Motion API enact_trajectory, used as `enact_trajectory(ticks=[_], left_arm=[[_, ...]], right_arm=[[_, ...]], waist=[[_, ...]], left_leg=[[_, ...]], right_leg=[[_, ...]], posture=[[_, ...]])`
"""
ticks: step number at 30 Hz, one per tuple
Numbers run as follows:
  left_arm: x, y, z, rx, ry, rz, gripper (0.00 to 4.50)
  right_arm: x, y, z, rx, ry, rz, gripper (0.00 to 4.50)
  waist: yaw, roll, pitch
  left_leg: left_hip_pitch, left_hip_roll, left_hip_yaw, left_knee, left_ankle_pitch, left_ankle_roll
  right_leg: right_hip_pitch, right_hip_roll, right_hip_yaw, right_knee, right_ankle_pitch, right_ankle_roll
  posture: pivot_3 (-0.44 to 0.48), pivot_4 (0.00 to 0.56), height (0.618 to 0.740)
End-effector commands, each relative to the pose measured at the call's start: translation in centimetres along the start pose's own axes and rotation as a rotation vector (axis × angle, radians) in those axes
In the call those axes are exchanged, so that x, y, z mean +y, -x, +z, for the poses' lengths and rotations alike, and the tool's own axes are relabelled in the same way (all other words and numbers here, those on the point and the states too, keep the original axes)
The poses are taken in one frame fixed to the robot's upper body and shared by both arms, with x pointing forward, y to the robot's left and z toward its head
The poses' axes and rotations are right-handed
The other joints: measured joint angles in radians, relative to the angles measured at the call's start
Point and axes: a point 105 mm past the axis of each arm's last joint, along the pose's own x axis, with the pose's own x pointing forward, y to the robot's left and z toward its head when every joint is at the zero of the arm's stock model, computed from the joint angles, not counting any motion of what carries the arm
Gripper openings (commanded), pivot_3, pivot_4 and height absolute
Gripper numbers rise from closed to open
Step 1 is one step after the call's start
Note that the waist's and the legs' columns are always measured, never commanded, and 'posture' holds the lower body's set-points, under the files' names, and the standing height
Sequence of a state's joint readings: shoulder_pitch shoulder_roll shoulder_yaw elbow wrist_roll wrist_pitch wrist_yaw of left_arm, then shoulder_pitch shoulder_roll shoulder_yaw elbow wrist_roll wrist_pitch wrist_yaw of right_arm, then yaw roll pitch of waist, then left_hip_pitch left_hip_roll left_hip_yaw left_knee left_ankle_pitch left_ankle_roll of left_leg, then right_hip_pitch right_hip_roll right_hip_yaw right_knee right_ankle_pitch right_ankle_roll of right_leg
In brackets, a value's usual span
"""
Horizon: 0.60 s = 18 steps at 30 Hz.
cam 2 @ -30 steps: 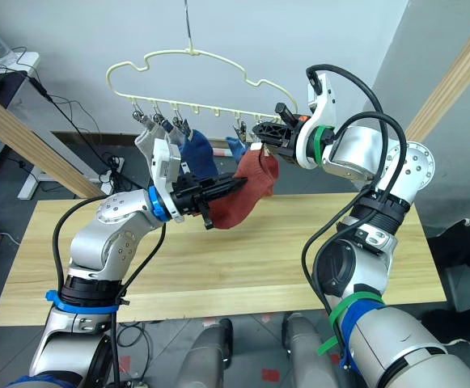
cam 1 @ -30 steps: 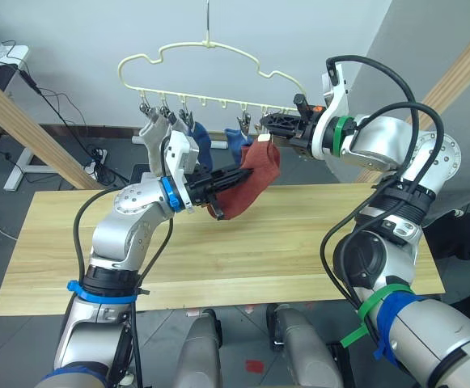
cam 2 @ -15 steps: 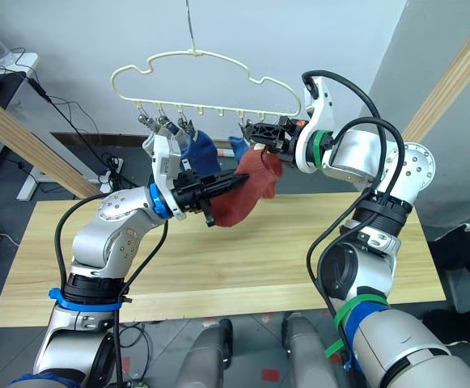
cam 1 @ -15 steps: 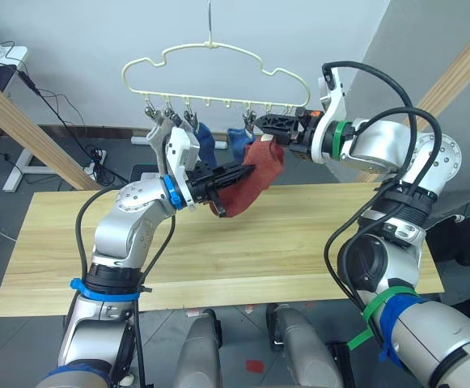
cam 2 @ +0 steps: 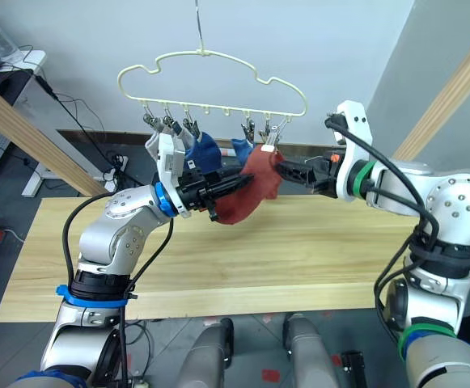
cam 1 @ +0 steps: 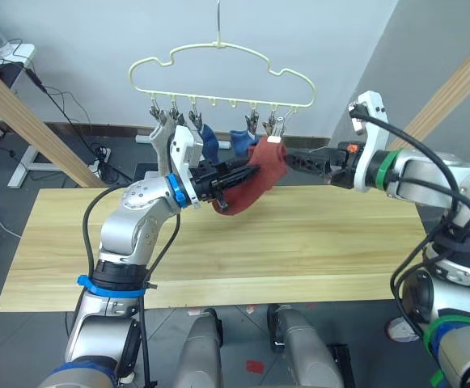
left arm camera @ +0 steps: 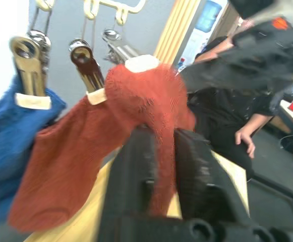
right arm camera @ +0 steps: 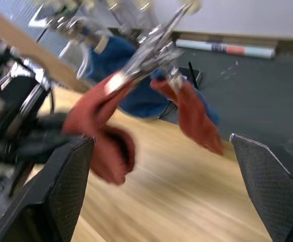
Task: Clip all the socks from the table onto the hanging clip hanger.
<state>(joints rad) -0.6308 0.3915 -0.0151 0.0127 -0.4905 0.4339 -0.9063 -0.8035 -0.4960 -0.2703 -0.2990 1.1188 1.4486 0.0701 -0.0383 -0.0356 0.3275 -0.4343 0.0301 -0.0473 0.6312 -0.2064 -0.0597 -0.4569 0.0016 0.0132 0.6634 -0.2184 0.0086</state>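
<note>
Left gripper (cam 1: 233,175) pinches the red sock (cam 1: 251,181) to steady it under its clip (cam 1: 272,128); right gripper (cam 1: 298,158), jaws wide, stands beside.

The hanger (cam 1: 218,77) hangs at upper centre, above the table's (cam 1: 315,250) far edge. Socks (cam 1: 255,174) hang from its clips. The left gripper (cam 1: 235,174) sits centre-left, the right gripper (cam 1: 299,159) centre-right, flanking the socks.

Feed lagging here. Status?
Left gripper shut on rust-red sock, sock clipped to clip hanger. Right gripper open, clear of sock. Nothing obstructing.
</note>
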Motion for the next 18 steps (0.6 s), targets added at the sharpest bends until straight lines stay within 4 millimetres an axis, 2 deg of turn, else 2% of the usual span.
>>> enact_trajectory(ticks=[1, 4, 8, 10, 12, 14, 18], left_arm=[[0.5, 0.6, -0.1, 0.007, 0.008, 0.003, 2.04], [1.3, 1.8, -1.2, 0.042, 0.028, 0.032, 2.87], [2.1, 5.0, -2.3, 0.097, 0.051, 0.117, 3.91], [2.3, 6.5, -2.3, 0.113, 0.044, 0.160, 4.34], [3.1, 8.8, -1.3, 0.097, 0.005, 0.292, 4.48], [3.7, 10.1, -0.6, 0.088, -0.025, 0.389, 4.48], [4.2, 13.1, -1.1, 0.196, -0.074, 0.553, 4.48]], right_arm=[[0.5, 0.9, 0.1, -0.064, 0.210, 0.017, 4.50], [0.1, 0.9, -0.8, -0.064, 0.340, 0.013, 4.50], [-1.3, 1.0, -1.4, -0.133, 0.545, -0.037, 4.50], [-1.8, 0.9, -1.8, -0.147, 0.548, -0.031, 4.50], [-1.8, 0.9, -2.0, -0.161, 0.572, -0.021, 4.50], [-1.8, 0.8, -2.1, -0.168, 0.593, -0.013, 4.50], [-2.2, 0.8, -2.6, -0.177, 0.589, -0.019, 4.50]], waist=[[-0.005, 0.000, 0.000], [-0.018, 0.000, 0.000], [-0.029, 0.000, 0.000], [-0.030, 0.000, 0.000], [-0.028, 0.000, 0.000], [-0.020, 0.000, 0.000], [-0.011, 0.000, 0.000]], left_leg=[[0.000, 0.000, 0.000, 0.000, 0.000, 0.000], [0.001, 0.000, 0.001, 0.001, 0.000, 0.000], [0.001, 0.001, 0.001, 0.003, 0.000, 0.000], [0.001, 0.001, 0.002, 0.003, 0.000, 0.000], [0.001, 0.001, 0.001, 0.004, 0.000, 0.000], [0.001, 0.001, 0.001, 0.005, 0.000, 0.000], [0.001, 0.001, 0.000, 0.008, 0.000, 0.000]], right_leg=[[0.000, 0.000, 0.000, 0.000, 0.000, 0.000], [0.000, 0.001, 0.001, 0.000, 0.000, 0.000], [0.000, 0.001, 0.002, 0.001, 0.000, 0.000], [0.000, 0.001, 0.002, 0.002, 0.000, 0.000], [0.000, 0.001, 0.001, 0.002, 0.000, 0.000], [0.001, 0.000, 0.002, 0.002, 0.000, 0.000], [0.002, 0.000, 0.001, 0.002, 0.001, 0.001]], posture=[[-0.070, 0.304, 0.740], [-0.073, 0.301, 0.740], [-0.064, 0.296, 0.740], [-0.056, 0.295, 0.740], [-0.040, 0.292, 0.740], [-0.032, 0.292, 0.740], [-0.010, 0.290, 0.740]])
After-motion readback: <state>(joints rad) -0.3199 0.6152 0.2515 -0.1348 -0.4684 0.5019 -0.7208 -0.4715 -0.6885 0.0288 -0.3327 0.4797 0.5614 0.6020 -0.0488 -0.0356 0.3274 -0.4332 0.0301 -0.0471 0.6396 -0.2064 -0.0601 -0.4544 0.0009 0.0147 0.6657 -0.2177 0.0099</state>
